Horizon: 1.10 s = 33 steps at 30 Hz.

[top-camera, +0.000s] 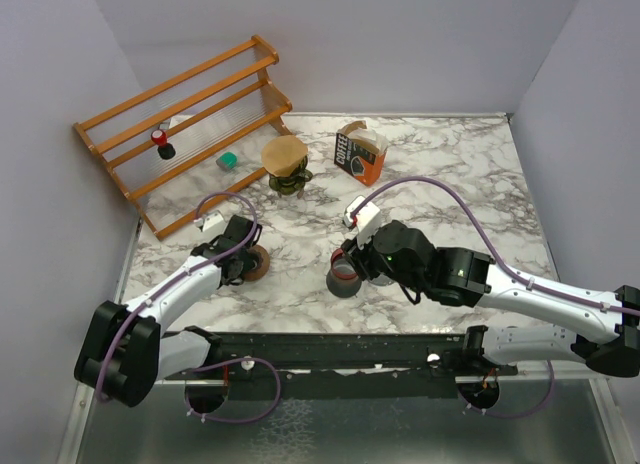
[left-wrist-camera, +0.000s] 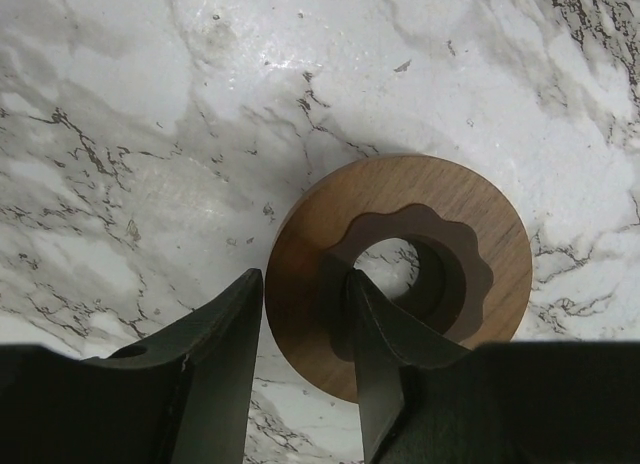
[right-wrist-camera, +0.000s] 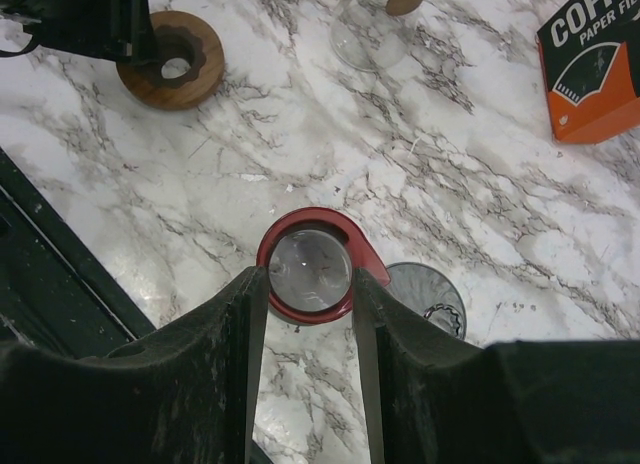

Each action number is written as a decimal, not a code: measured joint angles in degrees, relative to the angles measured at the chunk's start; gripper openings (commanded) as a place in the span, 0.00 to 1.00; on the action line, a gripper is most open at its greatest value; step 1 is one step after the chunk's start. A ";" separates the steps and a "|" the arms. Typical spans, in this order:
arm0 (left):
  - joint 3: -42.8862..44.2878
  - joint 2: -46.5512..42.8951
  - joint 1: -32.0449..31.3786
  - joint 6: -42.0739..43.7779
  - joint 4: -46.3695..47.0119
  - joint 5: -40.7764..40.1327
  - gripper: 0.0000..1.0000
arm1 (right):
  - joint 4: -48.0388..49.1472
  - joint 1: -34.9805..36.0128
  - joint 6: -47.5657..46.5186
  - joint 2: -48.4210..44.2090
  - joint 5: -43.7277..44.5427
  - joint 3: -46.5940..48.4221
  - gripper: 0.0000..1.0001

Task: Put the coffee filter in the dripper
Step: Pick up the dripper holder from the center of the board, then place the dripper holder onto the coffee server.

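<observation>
Preparation is the step in hand, I judge, not yet the filter itself. Nearest, the right tool [right-wrist-camera: 308, 284] hovers above a red-rimmed glass piece [right-wrist-camera: 305, 246] with half-closed fingers. The left tool [left-wrist-camera: 303, 284] pinches the near wall of the wooden ring [left-wrist-camera: 480, 234], which lies on the desk [top-camera: 450, 184]. Farther away stands the coffee filter box [top-camera: 360, 156]. Beside it a tan cone [top-camera: 284, 154] sits on a glass vessel, maybe a filter. The next move calls for one tool to reach there. Only the top view shows the whole cone; the left wrist view shows just ring and marble.
</observation>
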 measured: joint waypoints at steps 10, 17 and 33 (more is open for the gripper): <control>-0.02 0.07 0.00 1.38 0.66 0.39 0.01 | 0.00 0.00 0.68 0.00 -0.11 0.00 0.44; 0.00 -1.25 0.00 2.67 0.59 0.81 0.00 | -0.02 0.00 1.03 0.00 -0.11 0.00 0.44; 8.68 -11.15 0.00 12.83 -6.86 15.02 0.00 | -4.17 0.00 1.42 -1.18 1.16 4.04 0.44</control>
